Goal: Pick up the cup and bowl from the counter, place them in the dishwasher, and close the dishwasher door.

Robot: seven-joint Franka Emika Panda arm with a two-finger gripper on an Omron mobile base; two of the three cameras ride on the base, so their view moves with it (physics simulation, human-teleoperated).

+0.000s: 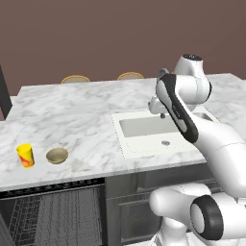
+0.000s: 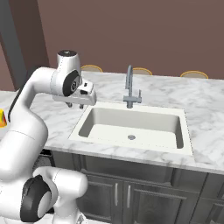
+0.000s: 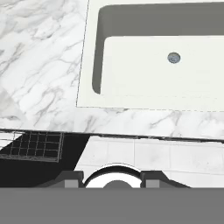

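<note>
We see the jaws (image 2: 75,105) hanging in front of the desk (image 1: 81,110) edge, short of the sink's left part. They hold nothing, and we cannot tell how wide they stand. The cup (image 1: 25,155) and the bowl (image 1: 57,155) sit near each other on the desk, apart, well away from the jaws on the left. Below them the dishwasher (image 1: 53,211) stands open, its wire racks (image 3: 33,146) showing below the desk edge.
</note>
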